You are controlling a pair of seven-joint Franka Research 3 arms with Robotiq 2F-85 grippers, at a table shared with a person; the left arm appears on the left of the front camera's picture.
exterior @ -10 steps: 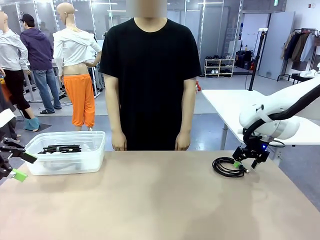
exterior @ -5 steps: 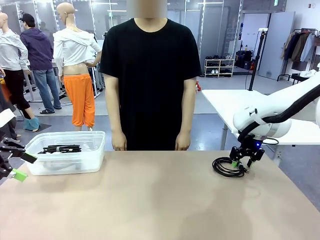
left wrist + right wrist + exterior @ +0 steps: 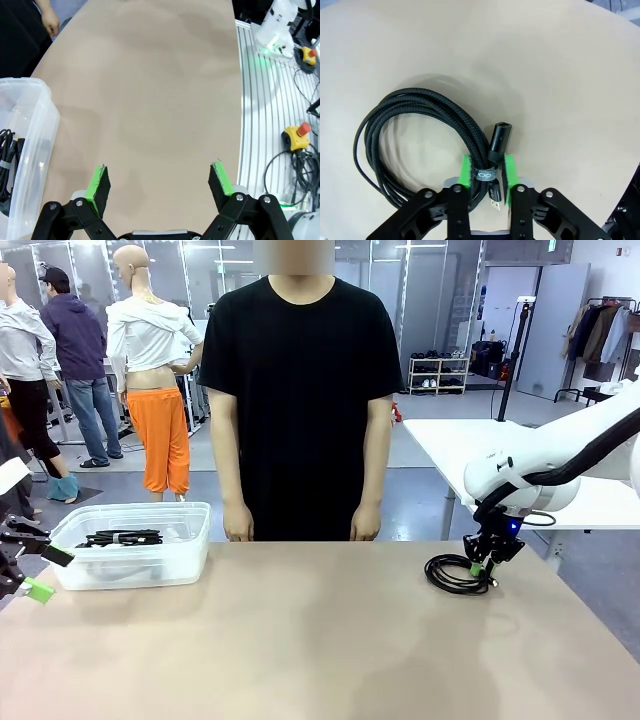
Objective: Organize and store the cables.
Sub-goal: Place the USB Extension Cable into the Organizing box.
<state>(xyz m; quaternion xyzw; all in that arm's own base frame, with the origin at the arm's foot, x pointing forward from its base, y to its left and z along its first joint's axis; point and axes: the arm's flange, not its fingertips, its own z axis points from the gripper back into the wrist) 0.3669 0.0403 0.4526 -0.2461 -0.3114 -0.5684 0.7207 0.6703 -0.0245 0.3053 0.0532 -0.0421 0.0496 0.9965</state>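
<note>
A black coiled cable (image 3: 452, 574) lies on the tan table at the right. My right gripper (image 3: 481, 566) is down on the coil's right side. In the right wrist view its green pads (image 3: 465, 172) press from both sides on the strapped bundle of the cable (image 3: 420, 115), with the plug beside them. Another coiled cable (image 3: 122, 537) lies inside the clear plastic bin (image 3: 192, 540) at the far left. My left gripper (image 3: 46, 573) hangs open beside that bin, and its fingers (image 3: 100, 182) stand wide over bare table with nothing between them.
A person in a black shirt stands at the far edge, hands (image 3: 238, 530) down at their sides. The bin's wall (image 3: 35, 145) and a cable (image 3: 7, 155) in it show left of my left gripper. Tan table top (image 3: 300, 630) stretches between bin and coil.
My right gripper has shifted slightly left and its jaws have come together around the coil's bundle. The left arm, the bin and the person have not moved.
</note>
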